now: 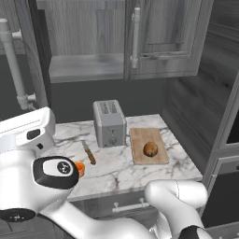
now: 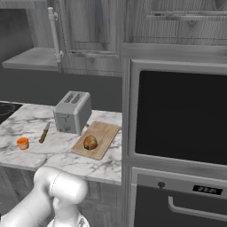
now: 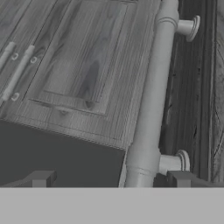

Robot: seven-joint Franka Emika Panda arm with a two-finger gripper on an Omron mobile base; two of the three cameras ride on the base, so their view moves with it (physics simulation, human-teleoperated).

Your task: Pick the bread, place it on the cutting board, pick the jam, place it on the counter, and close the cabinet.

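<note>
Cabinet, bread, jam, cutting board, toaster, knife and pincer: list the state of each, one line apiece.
cabinet: left door swung open, shelf bare, right door shut.
bread: resting on the cutting board.
cutting board: flat on the counter, right of the toaster.
jam: upright on the counter, lid on.
toaster: upright, slots empty.
knife: lying flat on the counter.
pincer: open, holding nothing, at the open door's bar handle.
</note>
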